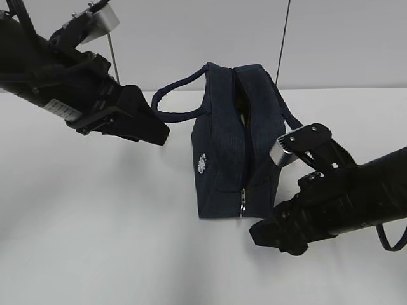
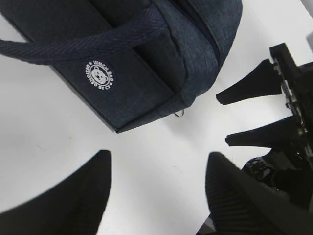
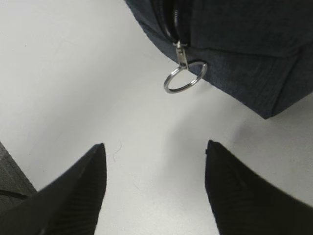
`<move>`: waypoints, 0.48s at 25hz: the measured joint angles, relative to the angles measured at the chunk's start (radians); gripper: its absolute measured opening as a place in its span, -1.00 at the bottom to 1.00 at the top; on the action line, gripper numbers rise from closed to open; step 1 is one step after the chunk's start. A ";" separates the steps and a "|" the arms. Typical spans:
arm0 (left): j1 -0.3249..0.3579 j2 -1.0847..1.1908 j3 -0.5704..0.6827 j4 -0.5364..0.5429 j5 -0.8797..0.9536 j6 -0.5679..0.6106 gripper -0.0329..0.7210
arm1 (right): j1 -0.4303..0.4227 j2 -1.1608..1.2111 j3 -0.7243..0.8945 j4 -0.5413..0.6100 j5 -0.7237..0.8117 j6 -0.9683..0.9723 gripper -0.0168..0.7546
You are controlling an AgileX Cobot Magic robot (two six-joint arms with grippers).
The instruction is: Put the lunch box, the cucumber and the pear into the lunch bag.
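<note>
Both black grippers, left [image 2: 155,191] and right [image 3: 154,188], hang spread and empty beside the upright navy fabric lunch bag [image 1: 232,146] with silver ring pull [image 3: 183,78].

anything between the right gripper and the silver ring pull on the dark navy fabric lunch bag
Nothing: in the right wrist view only bare white table separates the open right gripper from the silver ring pull on the dark navy fabric lunch bag.

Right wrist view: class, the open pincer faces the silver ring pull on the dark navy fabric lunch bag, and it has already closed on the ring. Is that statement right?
Not quite. In the right wrist view the right pincer is open and apart from the silver ring pull of the dark navy fabric lunch bag; bare white table lies between them. Nothing is gripped.
</note>
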 joint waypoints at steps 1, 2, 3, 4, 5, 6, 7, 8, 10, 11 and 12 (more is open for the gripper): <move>0.000 0.000 0.000 0.000 0.000 0.000 0.21 | 0.000 0.017 0.000 0.026 0.000 -0.014 0.26; 0.000 0.000 0.000 0.000 0.000 0.000 0.21 | 0.000 0.034 0.000 0.055 0.007 -0.053 0.26; 0.000 0.000 0.000 0.000 0.000 0.000 0.21 | 0.000 0.049 0.000 0.091 0.017 -0.113 0.26; 0.000 0.000 0.000 0.000 0.000 0.000 0.21 | 0.000 0.060 0.000 0.137 0.029 -0.175 0.26; 0.000 0.000 0.000 0.000 0.000 0.000 0.21 | 0.000 0.073 0.000 0.181 0.043 -0.257 0.26; 0.000 0.000 0.000 0.000 0.000 0.000 0.21 | 0.000 0.085 0.000 0.238 0.052 -0.340 0.26; 0.000 0.000 0.000 0.000 0.000 0.000 0.21 | 0.000 0.096 0.000 0.293 0.055 -0.421 0.26; 0.000 0.000 0.000 0.000 0.000 0.000 0.21 | 0.000 0.108 0.000 0.336 0.057 -0.488 0.26; 0.000 0.000 0.000 0.000 0.002 0.000 0.21 | 0.000 0.128 0.000 0.431 0.057 -0.640 0.26; 0.000 0.000 0.000 0.000 0.003 0.000 0.21 | 0.000 0.135 0.000 0.471 0.057 -0.695 0.26; 0.000 0.000 0.000 0.000 0.004 0.000 0.21 | 0.000 0.143 0.000 0.503 0.057 -0.751 0.26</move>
